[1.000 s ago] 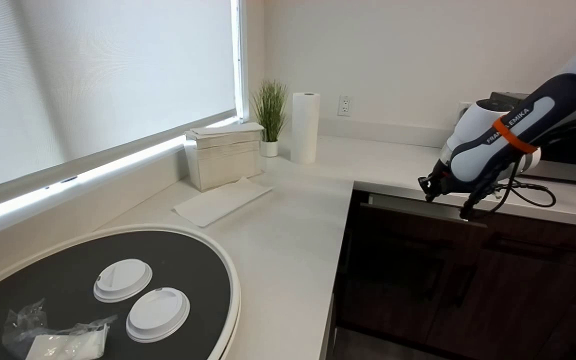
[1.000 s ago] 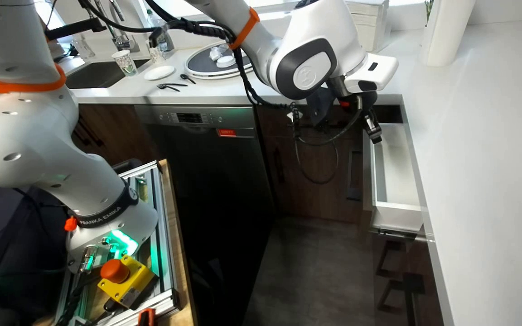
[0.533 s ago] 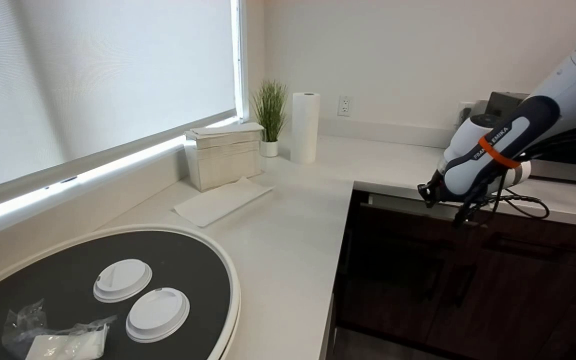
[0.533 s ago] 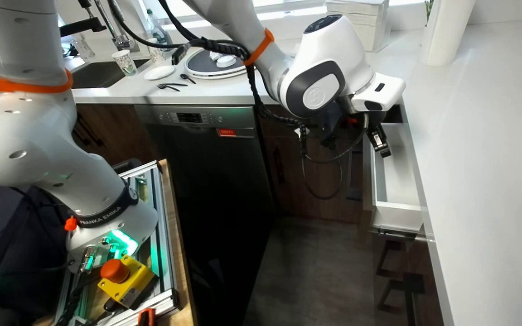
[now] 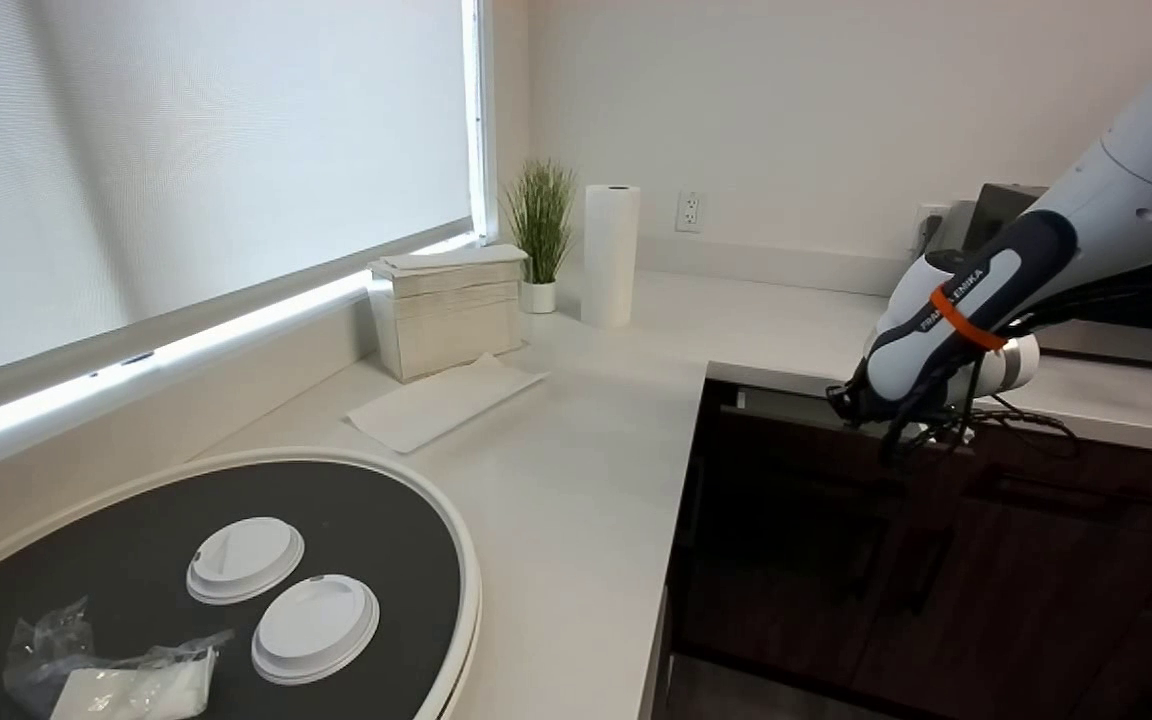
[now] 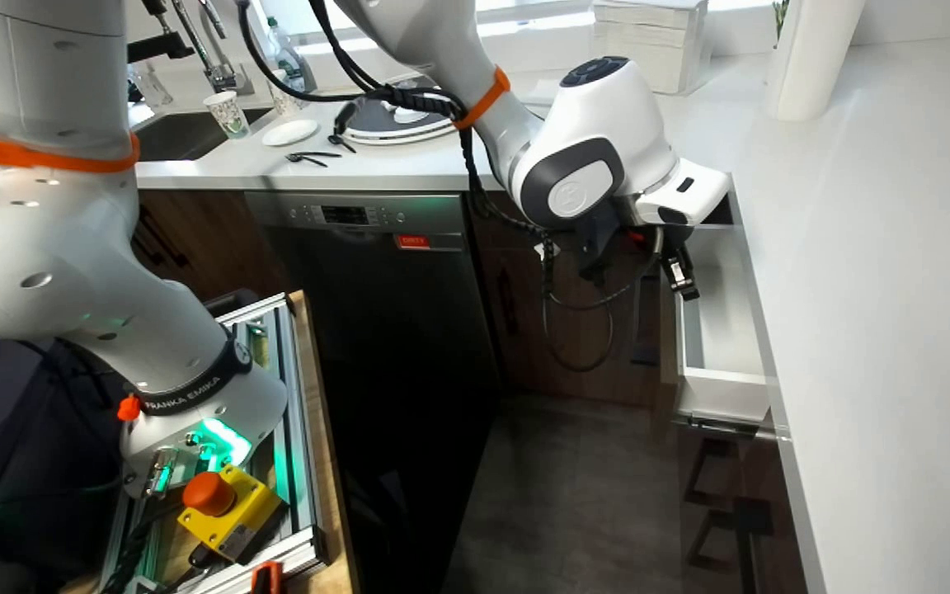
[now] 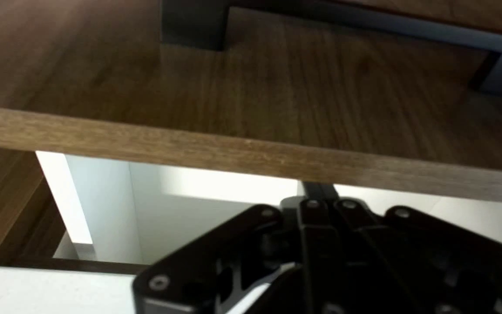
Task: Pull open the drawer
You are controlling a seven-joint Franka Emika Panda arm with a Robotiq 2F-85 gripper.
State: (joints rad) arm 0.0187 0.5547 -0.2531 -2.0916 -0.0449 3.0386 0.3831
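The drawer stands part way open under the counter, its pale box showing in an exterior view. Its front edge also shows in an exterior view. In the wrist view the dark brown front panel crosses the picture, with a dark handle on its outer face. My gripper points down into the open drawer, just behind the front panel. In the wrist view its fingers are together with nothing seen between them; their tips are hidden behind the panel's edge. I cannot tell whether they touch the panel.
The white countertop edge runs along the drawer's inner side, close to the gripper. A dishwasher and cabinet doors with handles stand beside it. A hanging cable loop dangles from the arm. A paper towel roll stands on the counter.
My gripper has come down into the drawer opening, first shifting toward the counter and then back toward the drawer's front panel. The drawer has not visibly moved.
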